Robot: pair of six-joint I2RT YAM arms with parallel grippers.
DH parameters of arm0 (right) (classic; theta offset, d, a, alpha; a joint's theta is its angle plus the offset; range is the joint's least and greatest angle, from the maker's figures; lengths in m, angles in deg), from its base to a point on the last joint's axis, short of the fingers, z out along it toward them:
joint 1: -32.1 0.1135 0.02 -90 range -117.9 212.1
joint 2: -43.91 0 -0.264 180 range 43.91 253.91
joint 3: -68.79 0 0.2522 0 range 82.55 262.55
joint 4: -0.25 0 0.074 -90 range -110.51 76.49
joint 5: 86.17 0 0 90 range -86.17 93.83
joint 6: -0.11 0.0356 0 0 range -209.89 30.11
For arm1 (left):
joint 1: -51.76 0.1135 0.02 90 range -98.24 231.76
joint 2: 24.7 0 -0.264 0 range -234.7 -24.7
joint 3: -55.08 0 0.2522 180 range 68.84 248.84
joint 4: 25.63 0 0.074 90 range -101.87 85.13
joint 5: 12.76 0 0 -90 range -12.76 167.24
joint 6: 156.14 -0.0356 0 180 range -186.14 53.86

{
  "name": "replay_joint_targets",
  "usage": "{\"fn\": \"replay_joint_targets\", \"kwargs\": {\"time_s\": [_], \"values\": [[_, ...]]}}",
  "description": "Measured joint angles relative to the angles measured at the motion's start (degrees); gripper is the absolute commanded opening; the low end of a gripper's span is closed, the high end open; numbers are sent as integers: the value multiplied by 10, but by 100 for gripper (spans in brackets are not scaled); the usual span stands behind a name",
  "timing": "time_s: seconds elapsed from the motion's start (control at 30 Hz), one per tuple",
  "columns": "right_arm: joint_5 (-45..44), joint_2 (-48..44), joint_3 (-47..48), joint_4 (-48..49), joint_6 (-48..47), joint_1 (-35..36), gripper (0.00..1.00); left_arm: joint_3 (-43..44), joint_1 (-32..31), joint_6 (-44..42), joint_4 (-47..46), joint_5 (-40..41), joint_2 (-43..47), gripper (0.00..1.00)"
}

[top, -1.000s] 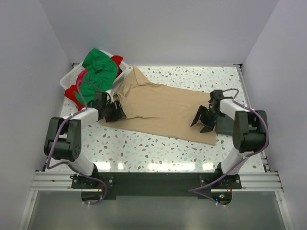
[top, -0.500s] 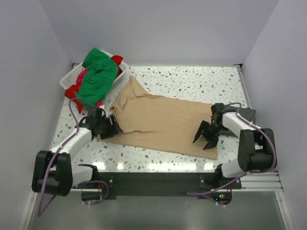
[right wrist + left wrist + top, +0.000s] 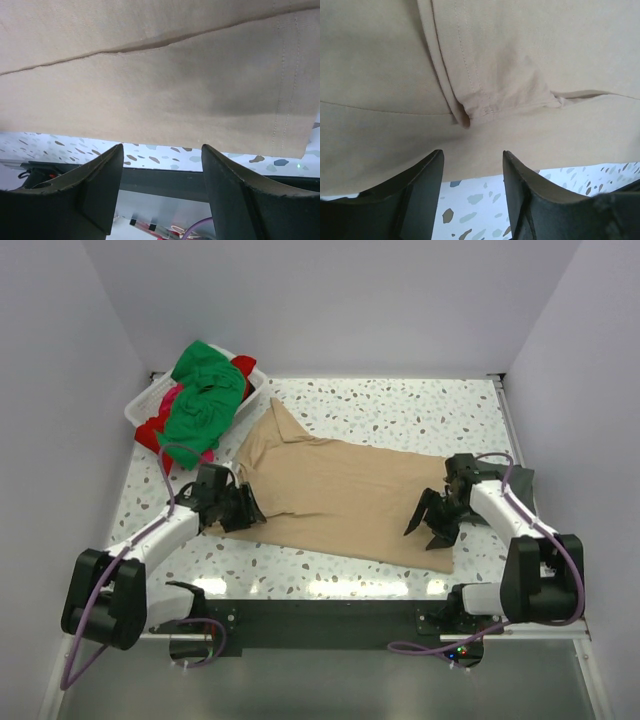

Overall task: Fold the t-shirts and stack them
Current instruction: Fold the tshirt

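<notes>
A tan t-shirt (image 3: 340,485) lies spread flat across the middle of the table, its collar end toward the far left. My left gripper (image 3: 248,511) sits low at the shirt's near-left edge, by a sleeve. In the left wrist view the left gripper (image 3: 472,156) is open, nothing between its fingers, and the sleeve seam (image 3: 470,107) is just ahead. My right gripper (image 3: 428,528) hovers over the shirt's near-right corner. In the right wrist view the right gripper (image 3: 161,150) is open and empty below the tan hem (image 3: 210,145).
A white basket (image 3: 140,405) stands at the far left corner, holding a green shirt (image 3: 205,390), a red shirt (image 3: 150,433) and a pink one (image 3: 172,398). The table's near edge and a black rail (image 3: 330,620) lie close behind both grippers.
The tan shirt has slid a little toward the near edge. Both grippers have come nearer the front with it. The left jaws have narrowed slightly.
</notes>
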Motion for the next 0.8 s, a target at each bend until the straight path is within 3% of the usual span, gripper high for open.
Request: {"fn": "replay_joint_targets", "kwargs": {"time_s": [0.57,0.8], "values": [[1,-40,0,0,11,0,66,22,-3,1,-43,12,-56,47],[1,-52,-9,0,15,0,66,28,-3,-7,-55,12,-88,38]]}}
